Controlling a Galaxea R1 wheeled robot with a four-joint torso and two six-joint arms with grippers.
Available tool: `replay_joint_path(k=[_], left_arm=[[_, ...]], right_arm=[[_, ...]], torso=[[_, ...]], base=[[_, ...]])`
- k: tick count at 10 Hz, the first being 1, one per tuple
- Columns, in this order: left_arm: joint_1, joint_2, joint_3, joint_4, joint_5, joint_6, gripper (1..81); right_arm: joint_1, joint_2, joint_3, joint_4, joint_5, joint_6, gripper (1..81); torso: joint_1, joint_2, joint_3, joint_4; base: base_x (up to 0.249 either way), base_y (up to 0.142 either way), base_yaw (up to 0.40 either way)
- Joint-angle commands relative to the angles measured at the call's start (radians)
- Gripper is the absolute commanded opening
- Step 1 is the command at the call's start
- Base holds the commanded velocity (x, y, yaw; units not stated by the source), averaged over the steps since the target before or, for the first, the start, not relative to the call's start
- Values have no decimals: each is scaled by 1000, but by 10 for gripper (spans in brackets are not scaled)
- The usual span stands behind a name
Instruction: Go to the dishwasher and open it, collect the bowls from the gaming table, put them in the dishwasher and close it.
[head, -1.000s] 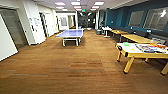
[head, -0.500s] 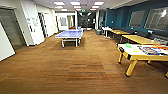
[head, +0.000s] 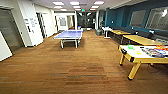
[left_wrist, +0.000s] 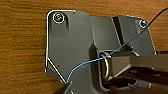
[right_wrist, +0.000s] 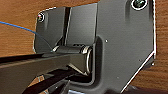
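Observation:
The gaming table (head: 130, 56), white-topped on yellow legs, stands at the right of the head view and carries colourful board games (head: 153, 52). Near its left end lies a lime-green bowl (head: 130, 46), and a smaller yellow-green one (head: 138, 52) sits closer to me. The dishwasher is out of view. Both wrist views look down on brown wooden floor (left_wrist: 22, 50) (right_wrist: 15, 35) past my own dark plates.
A blue table-tennis table (head: 69, 35) stands mid-hall, ahead and to the left. Yellow wooden tables (head: 140, 39) line the dark blue right wall. White walls and a grey door (head: 10, 30) run along the left. Wide wooden floor (head: 75, 70) lies between.
The whole head view has crept forward a little: the gaming table and the table-tennis table look slightly nearer. Nothing in the hall itself has moved.

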Motion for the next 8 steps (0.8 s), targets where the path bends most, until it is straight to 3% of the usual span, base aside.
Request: replay_joint_path(k=[1,8], left_arm=[[-33,-6,-2,5,47,3,811],[-33,-6,-2,7,47,3,811]], right_arm=[[39,-4,4,-2,-61,-3,811],[41,-1,2,-3,-61,-3,811]], torso=[[0,0,0,0],[0,0,0,0]], base=[[266,0,0],[274,0,0]])
